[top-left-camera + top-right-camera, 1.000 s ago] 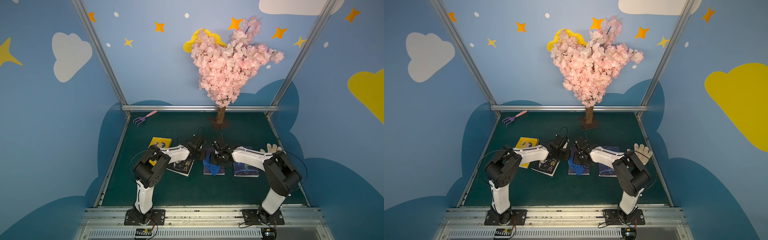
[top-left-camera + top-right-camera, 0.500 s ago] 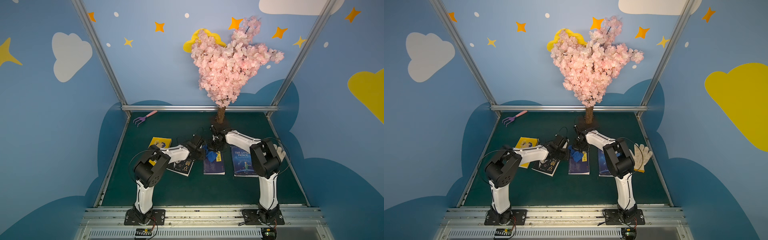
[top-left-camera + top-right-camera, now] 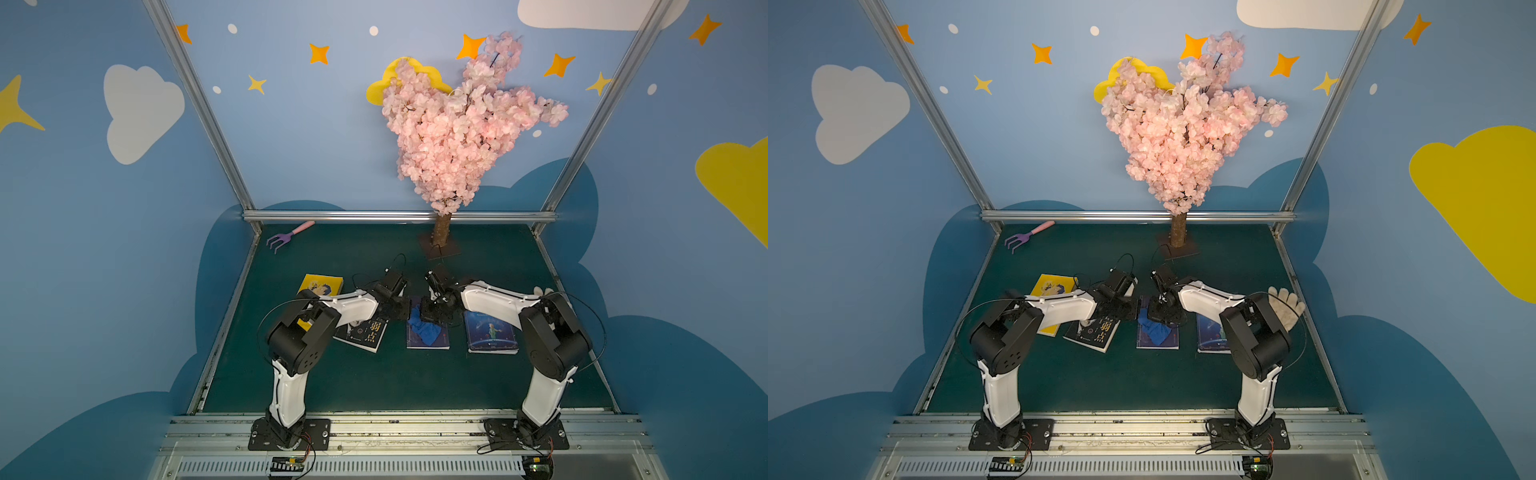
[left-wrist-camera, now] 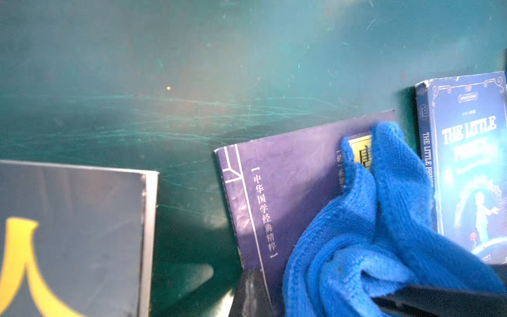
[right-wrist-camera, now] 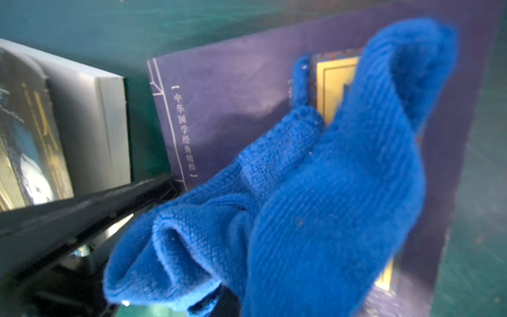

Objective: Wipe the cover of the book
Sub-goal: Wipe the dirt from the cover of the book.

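From my station I saw the purple book (image 3: 436, 341) lying closed and flat on the green table (image 3: 374, 382), cover up, with white Chinese characters running beside one long edge. The blue cloth (image 3: 424, 328) lay bunched on that cover, draped over part of its gold label (image 5: 337, 82).

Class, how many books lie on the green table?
4, in a row from the robot's left: yellow book, black book, purple book under the blue cloth, blue Little Prince book. No others show.
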Controlling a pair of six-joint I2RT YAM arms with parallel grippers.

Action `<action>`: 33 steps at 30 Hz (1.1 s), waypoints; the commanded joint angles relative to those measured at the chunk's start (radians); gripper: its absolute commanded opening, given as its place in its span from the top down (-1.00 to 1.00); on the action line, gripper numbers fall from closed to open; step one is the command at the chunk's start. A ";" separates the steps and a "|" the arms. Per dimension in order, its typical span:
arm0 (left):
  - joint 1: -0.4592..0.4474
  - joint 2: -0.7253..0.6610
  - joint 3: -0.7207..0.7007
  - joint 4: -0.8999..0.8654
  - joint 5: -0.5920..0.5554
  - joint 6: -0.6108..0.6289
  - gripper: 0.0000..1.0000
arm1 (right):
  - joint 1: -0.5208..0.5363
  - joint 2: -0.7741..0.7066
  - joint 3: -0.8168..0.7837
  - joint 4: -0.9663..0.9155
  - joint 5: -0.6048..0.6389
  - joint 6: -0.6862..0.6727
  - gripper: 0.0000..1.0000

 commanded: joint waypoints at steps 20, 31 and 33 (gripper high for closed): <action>-0.003 0.031 -0.044 -0.088 -0.004 0.001 0.94 | -0.028 -0.085 -0.248 -0.158 0.147 -0.062 1.00; -0.003 0.024 -0.049 -0.081 0.004 0.000 0.94 | 0.159 0.105 -0.039 -0.184 0.152 0.009 1.00; -0.002 0.026 -0.048 -0.083 0.002 0.002 0.94 | 0.165 0.131 -0.013 -0.199 0.157 0.001 1.00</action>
